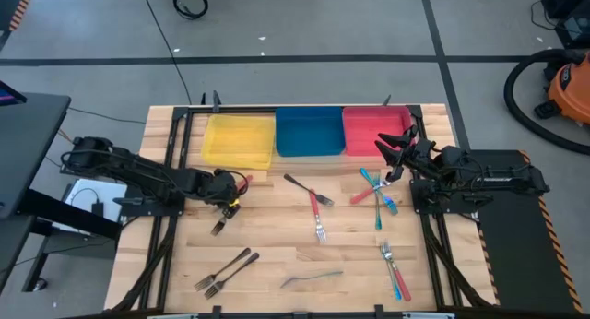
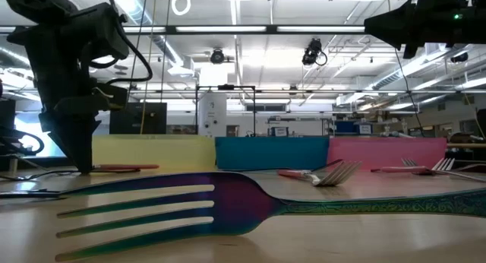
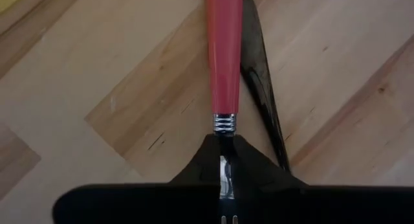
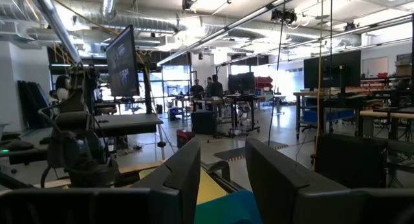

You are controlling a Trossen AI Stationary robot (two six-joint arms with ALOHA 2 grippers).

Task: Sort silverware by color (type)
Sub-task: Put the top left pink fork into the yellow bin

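- left gripper (image 1: 228,201) pinching red-handled fork (image 3: 224,52) at its metal neck, table's left, near yellow bin (image 1: 239,139)
- handle's long axis points away from fingers
- right gripper (image 1: 395,159) spread, raised by red bin (image 1: 369,127)

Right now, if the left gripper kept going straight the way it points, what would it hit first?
The left gripper points down at the table, shut on the red-handled fork. Straight on, it would press that fork into the wood; a dark fork lies right beside it.
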